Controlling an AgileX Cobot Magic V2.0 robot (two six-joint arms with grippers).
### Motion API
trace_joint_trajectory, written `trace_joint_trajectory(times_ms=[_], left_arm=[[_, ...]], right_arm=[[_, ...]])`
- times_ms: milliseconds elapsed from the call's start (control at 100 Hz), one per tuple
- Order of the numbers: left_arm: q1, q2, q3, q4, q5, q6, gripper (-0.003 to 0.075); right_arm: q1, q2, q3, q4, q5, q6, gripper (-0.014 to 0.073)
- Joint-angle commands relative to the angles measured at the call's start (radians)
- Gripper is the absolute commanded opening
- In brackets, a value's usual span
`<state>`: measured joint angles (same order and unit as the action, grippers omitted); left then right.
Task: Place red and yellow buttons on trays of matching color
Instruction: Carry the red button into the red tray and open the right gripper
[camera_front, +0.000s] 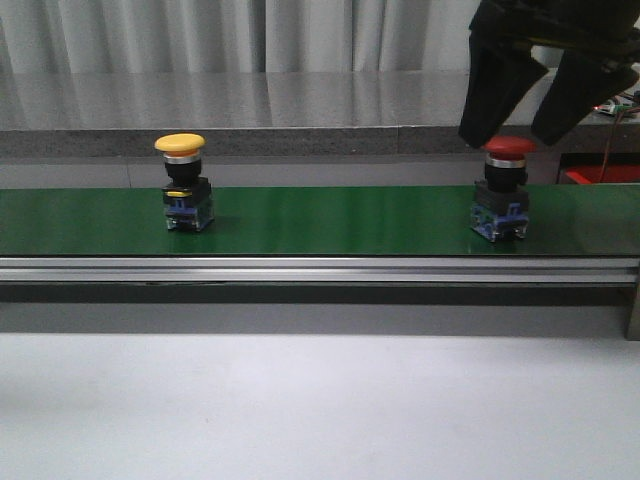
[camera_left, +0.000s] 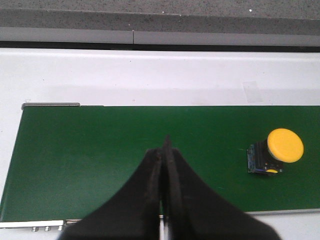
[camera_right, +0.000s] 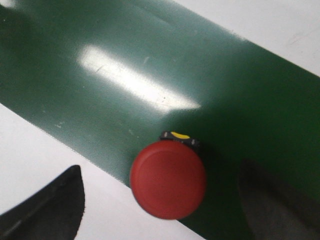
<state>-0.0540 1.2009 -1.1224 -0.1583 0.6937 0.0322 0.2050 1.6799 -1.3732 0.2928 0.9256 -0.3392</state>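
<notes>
Two push buttons upright on the green belt, as I see them from the operator station.

Yellow button (camera_front: 182, 190): I read a flat mushroom cap in yellow over a silver collar, black body and blue contact block; it stands upright on the left part of the belt, well apart from its partner; red button (camera_front: 503, 190): I see a round red cap, black body with a small yellow mark near the top, blue block at the base; upright on the right part of the belt, near the belt's edge in my right wrist view.
</notes>
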Motion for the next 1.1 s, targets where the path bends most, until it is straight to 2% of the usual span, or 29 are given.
trace_joint_trajectory(times_ms=[0, 70, 110, 160, 260, 330, 550, 860, 1090], left_arm=[[-0.007, -0.028, -0.037, -0.013, -0.057, 0.000, -0.0019], [-0.007, -0.028, -0.037, -0.013, -0.057, 0.000, -0.0019], [-0.007, -0.028, -0.037, -0.013, -0.057, 0.000, -0.0019], [-0.007, -0.028, -0.037, -0.013, -0.057, 0.000, -0.0019], [-0.007, -0.028, -0.037, -0.013, -0.057, 0.000, -0.0019], [-0.007, -0.028, -0.037, -0.012, -0.057, 0.000, -0.0019], [-0.007, -0.028, -0.037, -0.005, -0.057, 0.002, -0.0020], [-0.007, -0.028, -0.037, -0.003, -0.081, 0.002, -0.0020], [-0.007, -0.028, -0.037, -0.003, -0.090, 0.002, -0.0019]], right_arm=[[-0.001, -0.016, -0.033, 0.007, -0.013, 0.004, 0.0617], [-0.001, -0.004, -0.033, 0.007, -0.013, 0.004, 0.0591], [-0.001, 0.001, -0.033, 0.007, -0.013, 0.004, 0.0548], [-0.001, 0.006, -0.033, 0.007, -0.010, 0.004, 0.0466], [-0.009, 0.007, -0.033, 0.006, -0.003, 0.006, 0.0245], [-0.018, 0.007, -0.033, 0.006, -0.003, 0.012, 0.0156], [-0.108, -0.032, -0.041, 0.005, -0.025, 0.027, 0.0146], [-0.426, -0.067, -0.237, 0.005, 0.082, 0.048, 0.0146], [-0.598, -0.013, -0.310, -0.018, 0.081, 0.048, 0.0146]])
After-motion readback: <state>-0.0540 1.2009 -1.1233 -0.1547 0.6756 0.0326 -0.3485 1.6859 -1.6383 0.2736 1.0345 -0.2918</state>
